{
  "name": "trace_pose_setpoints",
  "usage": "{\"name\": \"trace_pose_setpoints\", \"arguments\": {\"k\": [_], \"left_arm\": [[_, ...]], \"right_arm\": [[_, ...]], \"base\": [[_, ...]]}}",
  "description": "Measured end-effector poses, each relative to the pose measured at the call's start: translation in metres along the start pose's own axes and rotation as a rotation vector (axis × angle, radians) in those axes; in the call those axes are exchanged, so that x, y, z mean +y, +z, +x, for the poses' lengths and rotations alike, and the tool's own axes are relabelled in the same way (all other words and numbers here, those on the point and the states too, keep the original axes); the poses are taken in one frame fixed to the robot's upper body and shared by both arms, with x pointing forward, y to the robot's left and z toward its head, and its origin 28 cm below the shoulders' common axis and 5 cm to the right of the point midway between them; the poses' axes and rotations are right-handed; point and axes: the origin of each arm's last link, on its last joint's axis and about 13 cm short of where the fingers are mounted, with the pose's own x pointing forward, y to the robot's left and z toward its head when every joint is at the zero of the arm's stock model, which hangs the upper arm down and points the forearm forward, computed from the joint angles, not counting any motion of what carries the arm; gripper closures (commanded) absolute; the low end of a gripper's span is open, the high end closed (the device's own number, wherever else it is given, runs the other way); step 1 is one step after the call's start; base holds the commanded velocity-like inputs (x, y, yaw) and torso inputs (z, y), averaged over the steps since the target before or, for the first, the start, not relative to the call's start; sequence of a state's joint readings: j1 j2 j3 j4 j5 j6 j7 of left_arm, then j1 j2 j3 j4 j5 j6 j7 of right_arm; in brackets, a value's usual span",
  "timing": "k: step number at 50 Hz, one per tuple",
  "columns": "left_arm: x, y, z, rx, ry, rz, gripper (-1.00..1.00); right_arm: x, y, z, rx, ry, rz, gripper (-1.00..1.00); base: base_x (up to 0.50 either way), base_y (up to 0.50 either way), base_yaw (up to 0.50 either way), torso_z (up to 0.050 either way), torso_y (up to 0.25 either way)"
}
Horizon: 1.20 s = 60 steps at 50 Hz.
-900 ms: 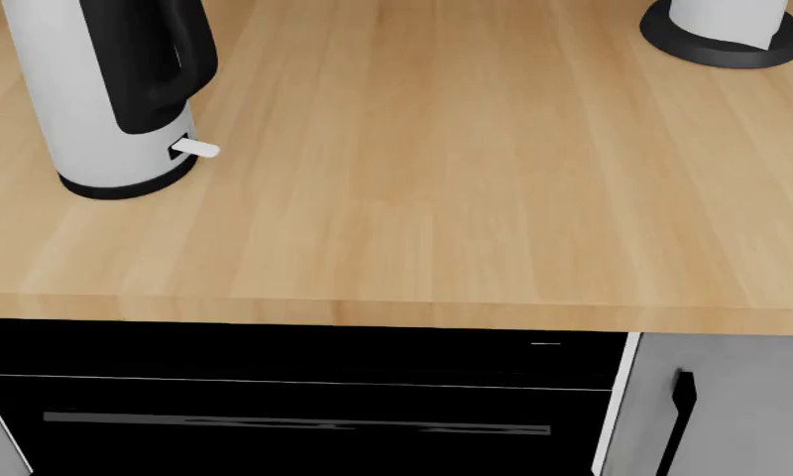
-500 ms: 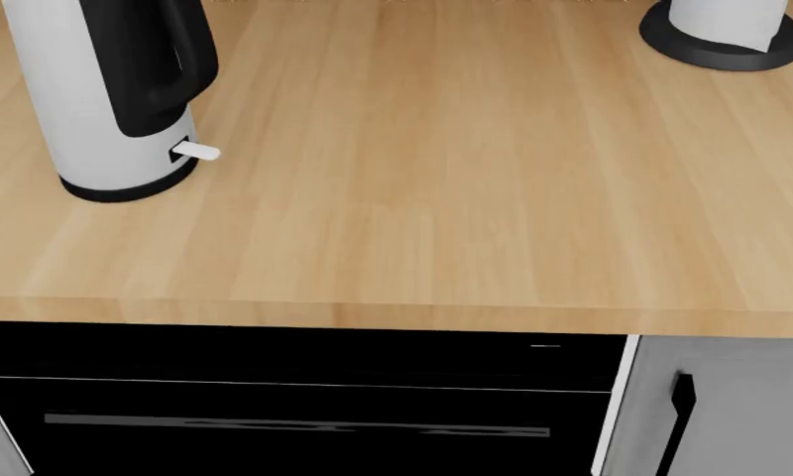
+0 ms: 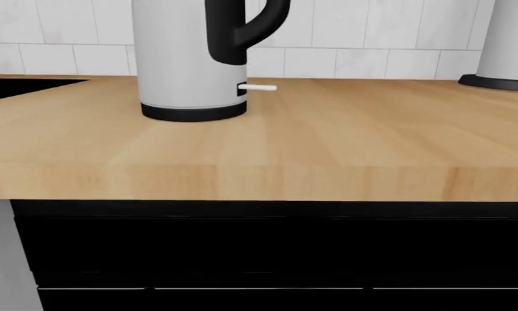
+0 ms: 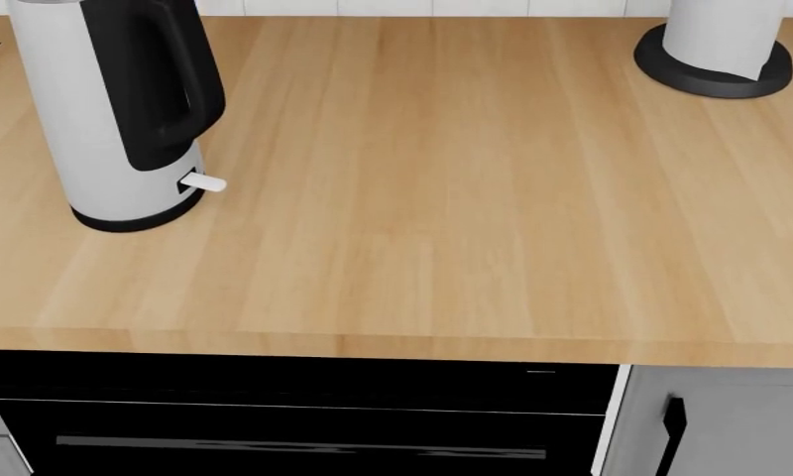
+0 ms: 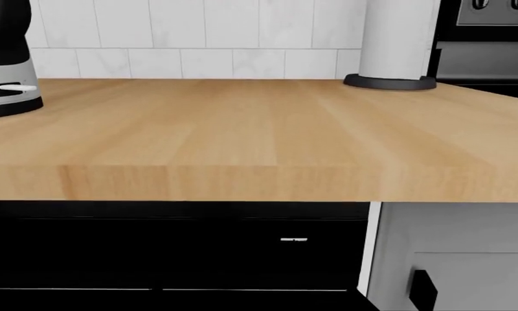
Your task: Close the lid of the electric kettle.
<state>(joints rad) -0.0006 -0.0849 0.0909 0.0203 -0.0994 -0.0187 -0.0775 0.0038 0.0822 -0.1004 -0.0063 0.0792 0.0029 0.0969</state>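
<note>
The electric kettle point(image 4: 86, 119) stands at the far left of the wooden counter in the head view, white with a black loop handle point(image 4: 166, 84), a black base ring and a small white switch lever point(image 4: 206, 183). Its top is cut off by the frame, so the lid is out of view. The kettle also shows in the left wrist view point(image 3: 186, 58) and at the edge of the right wrist view point(image 5: 4, 78). Neither gripper shows in any view.
A handleless white cylinder on a round black base point(image 4: 717, 45) stands at the counter's far right, also in the right wrist view point(image 5: 395, 42). A black oven front with a bar handle point(image 4: 304, 444) lies below the counter point(image 4: 436, 198); a grey cabinet door point(image 4: 728, 426) is at the right.
The head view has shifted: the kettle, the cylinder and the counter edge sit lower in the frame, and the tiled back edge has come into sight. No object has moved on the counter.
</note>
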Motion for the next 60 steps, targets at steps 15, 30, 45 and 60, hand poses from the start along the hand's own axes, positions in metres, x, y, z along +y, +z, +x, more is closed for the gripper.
{"name": "trace_pose_setpoints", "arguments": {"k": [15, 30, 45, 60], "left_arm": [[0.000, 0.000, 0.000, 0.002, -0.002, 0.009, -1.00], [0.000, 0.000, 0.000, 0.002, 0.005, -0.009, -1.00], [0.003, 0.005, -0.001, 0.023, 0.017, -0.020, -1.00], [0.008, 0.030, -0.011, 0.040, 0.004, 0.035, -1.00]], "right_arm": [[0.000, -0.001, 0.000, 0.010, 0.002, -0.004, -1.00], [0.000, 0.000, -0.001, 0.002, 0.010, 0.002, -1.00], [0.000, 0.005, -0.001, 0.006, 0.009, 0.020, -1.00], [-0.005, 0.025, -0.005, 0.034, 0.011, -0.016, -1.00]], "base": [[0.00, 0.00, 0.00, 0.050, 0.046], [0.00, 0.00, 0.00, 0.023, 0.013], [0.00, 0.00, 0.00, 0.000, 0.000], [0.00, 0.00, 0.00, 0.000, 0.000]]}}
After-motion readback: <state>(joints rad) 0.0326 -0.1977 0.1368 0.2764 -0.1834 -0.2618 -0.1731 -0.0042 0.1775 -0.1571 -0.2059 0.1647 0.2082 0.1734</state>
